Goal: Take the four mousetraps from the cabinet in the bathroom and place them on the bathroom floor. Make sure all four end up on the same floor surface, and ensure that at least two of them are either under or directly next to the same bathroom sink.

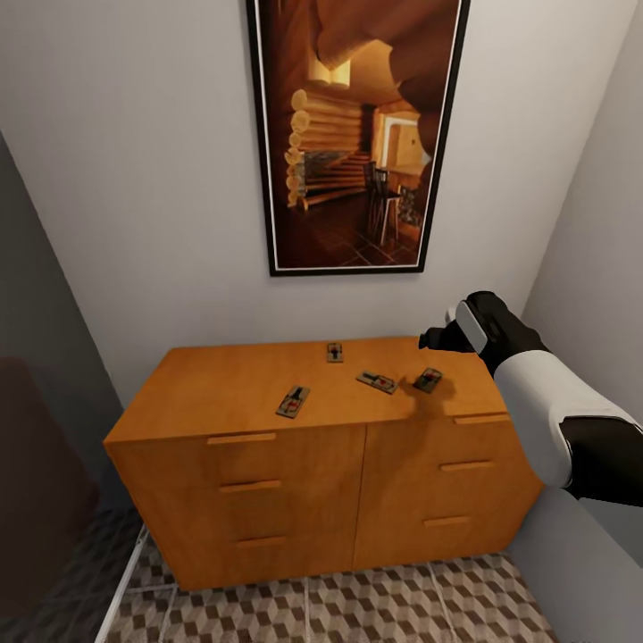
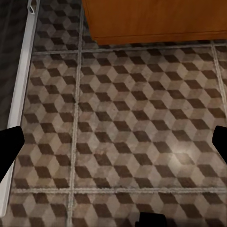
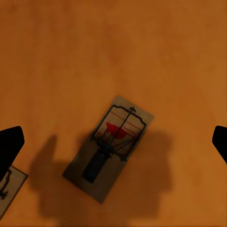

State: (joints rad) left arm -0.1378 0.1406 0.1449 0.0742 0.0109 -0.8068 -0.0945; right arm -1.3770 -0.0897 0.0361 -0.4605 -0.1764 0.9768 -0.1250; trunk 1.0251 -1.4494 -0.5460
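The right end effector (image 3: 113, 144) hangs wide open above the rightmost mousetrap (image 3: 109, 153) on the cabinet (image 1: 223, 393) surface, the trap lying between its fingertips, untouched.

a home: framed picture (image 1: 357, 134), wooden cabinet (image 1: 268, 464).

Right arm (image 1: 545, 402): glossy white shell, black joints; black tool (image 1: 435, 339) fingertips.

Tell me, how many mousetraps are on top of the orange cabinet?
4 mousetraps lie on the cabinet top: one front-left, one at the back, one right of middle, and one furthest right, below the right gripper.
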